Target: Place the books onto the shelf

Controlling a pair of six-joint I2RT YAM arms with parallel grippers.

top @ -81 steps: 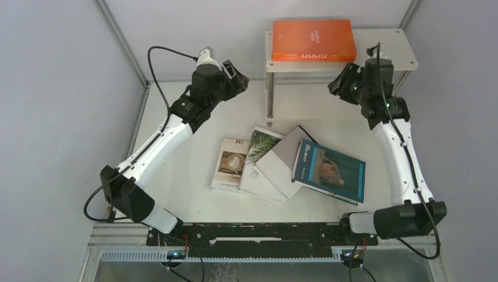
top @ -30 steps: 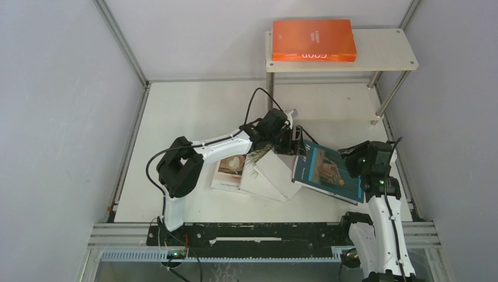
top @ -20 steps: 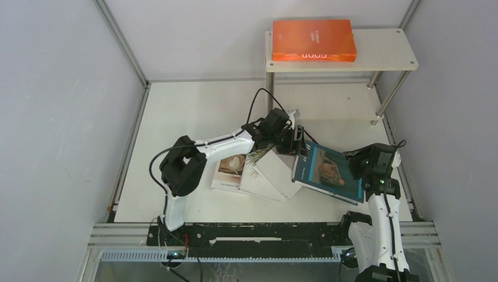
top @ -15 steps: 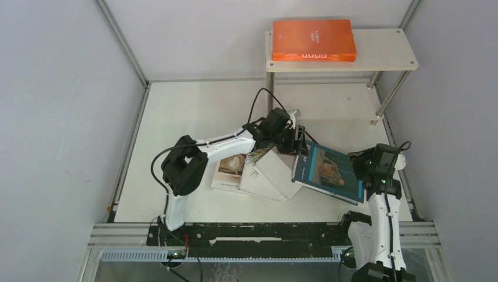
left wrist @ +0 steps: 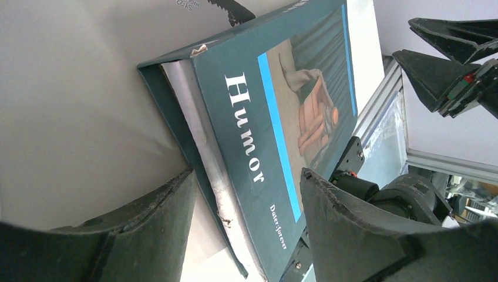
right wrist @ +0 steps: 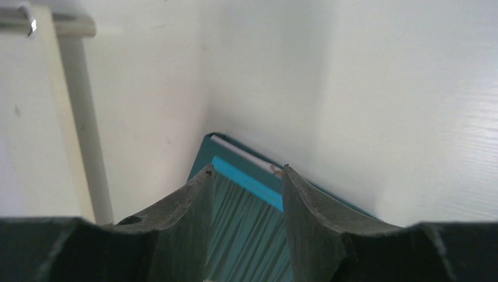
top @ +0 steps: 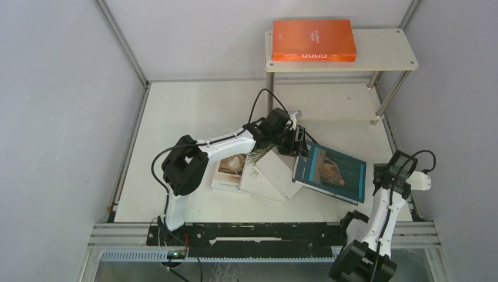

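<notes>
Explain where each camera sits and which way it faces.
Top external: high behind the robot, looking down on table, shelf, books; left arm and right arm show.
Left wrist: low, facing the teal book; open jaws frame its page edge.
Right wrist: low, facing that book's corner; open jaws show.
All three share the teal book.

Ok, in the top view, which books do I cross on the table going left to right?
white coffee-cup book → white palm-leaf book → plain grey-white book → dark teal book
</notes>
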